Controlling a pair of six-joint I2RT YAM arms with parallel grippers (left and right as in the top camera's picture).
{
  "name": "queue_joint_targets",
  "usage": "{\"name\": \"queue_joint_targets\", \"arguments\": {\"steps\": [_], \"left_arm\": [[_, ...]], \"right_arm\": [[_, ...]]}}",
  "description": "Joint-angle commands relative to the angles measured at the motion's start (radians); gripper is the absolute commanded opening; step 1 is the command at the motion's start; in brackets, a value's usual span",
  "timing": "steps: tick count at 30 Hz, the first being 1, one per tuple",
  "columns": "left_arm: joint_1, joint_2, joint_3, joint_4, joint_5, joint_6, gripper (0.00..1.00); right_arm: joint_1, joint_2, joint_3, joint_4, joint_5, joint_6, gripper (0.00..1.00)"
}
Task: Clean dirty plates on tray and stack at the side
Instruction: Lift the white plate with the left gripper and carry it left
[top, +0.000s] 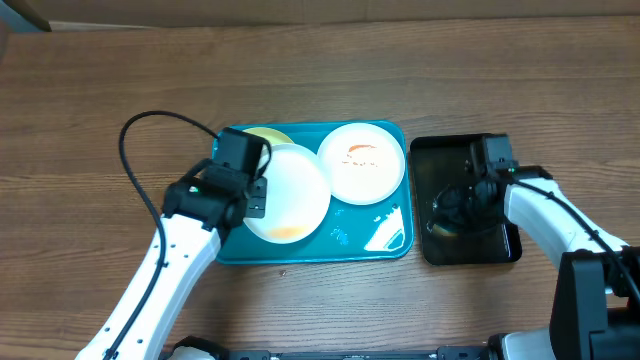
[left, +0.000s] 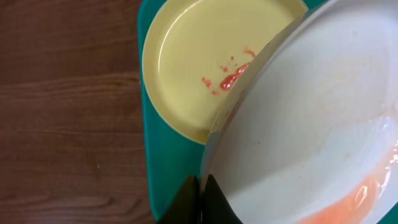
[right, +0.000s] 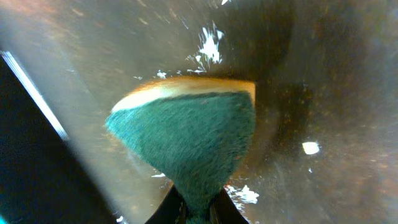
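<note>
The left gripper (left: 200, 188) is clenched on the rim of a white plate (left: 311, 124). It holds that plate over the teal tray (top: 300, 251), partly covering the yellow plate (left: 183, 62), which shows a small red sauce spot. The held plate's orange smear sits at its near edge, away from the pinched rim. The right gripper (right: 198, 213) is pinched on a green sponge (right: 186, 137) with a pale backing, low over the black tray (top: 500, 248). From the sponge the held plate lies to the left, past the second white plate (top: 362, 162). So the wipe likely needs a leftward reach by the right arm along the teal tray's long axis. No brand, label or legible writing shows anywhere.
</note>
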Motion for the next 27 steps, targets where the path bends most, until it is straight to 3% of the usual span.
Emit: {"name": "queue_joint_targets", "arguments": {"steps": [1, 18, 27], "left_arm": [[-0.081, -0.021, 0.031, 0.015, -0.175, -0.032, 0.04], [-0.442, -0.018, 0.031, 0.143, -0.772, -0.032, 0.04], [-0.466, -0.018, 0.031, 0.142, -0.821, -0.032, 0.04]], "right_arm": [[-0.002, -0.009, -0.072, 0.053, -0.016, 0.063, 0.08], [-0.002, -0.009, -0.111, 0.079, -0.035, 0.082, 0.08], [-0.002, -0.009, -0.111, 0.079, -0.035, 0.082, 0.05]]}}
